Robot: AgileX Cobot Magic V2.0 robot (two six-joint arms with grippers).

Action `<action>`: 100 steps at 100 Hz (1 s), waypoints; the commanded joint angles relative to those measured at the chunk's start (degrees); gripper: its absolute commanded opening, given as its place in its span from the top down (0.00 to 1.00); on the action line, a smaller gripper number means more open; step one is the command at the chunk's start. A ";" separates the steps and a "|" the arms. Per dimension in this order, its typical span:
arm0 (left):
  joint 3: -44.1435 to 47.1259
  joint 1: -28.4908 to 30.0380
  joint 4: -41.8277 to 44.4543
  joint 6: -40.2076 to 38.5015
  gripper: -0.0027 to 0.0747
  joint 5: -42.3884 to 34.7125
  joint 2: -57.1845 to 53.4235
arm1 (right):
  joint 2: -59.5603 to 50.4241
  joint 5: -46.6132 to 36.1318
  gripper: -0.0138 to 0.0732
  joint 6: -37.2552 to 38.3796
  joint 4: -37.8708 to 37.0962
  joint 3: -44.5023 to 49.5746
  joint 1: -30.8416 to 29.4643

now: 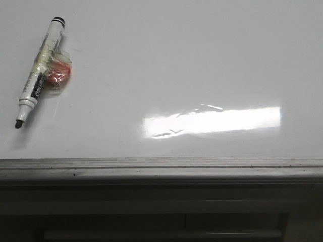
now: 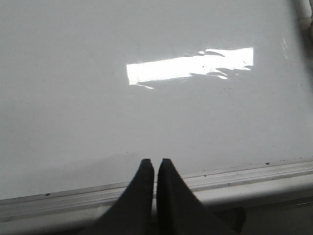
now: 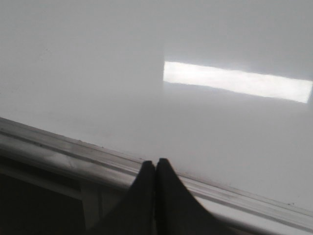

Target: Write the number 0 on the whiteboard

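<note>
I see the glossy white whiteboard [image 1: 166, 65] surface blank, no number 0 drawn; the black-tipped white marker [image 1: 39, 75] lies far left; both claws closed, empty; left claw [image 2: 155, 163] must fetch it.

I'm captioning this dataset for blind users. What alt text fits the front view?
A blank whiteboard fills the view, with an uncapped marker lying at its upper left, tip toward the camera, and a red lump wrapped in clear plastic fixed to its side. A bright glare sits right of centre above the grey edge strip; no pincer shows.
</note>
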 commanded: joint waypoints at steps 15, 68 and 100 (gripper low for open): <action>1.85 0.26 -6.36 0.01 0.99 -5.60 -1.67 | -1.11 -2.47 0.91 -0.01 0.26 0.67 -0.43; 0.88 0.16 -54.93 0.83 0.99 -11.09 -1.67 | -1.11 -33.88 0.91 0.67 38.81 -0.62 -0.43; -16.00 0.16 -44.61 27.09 0.49 1.19 5.48 | -0.24 -6.87 0.45 -0.40 25.08 -13.63 -0.43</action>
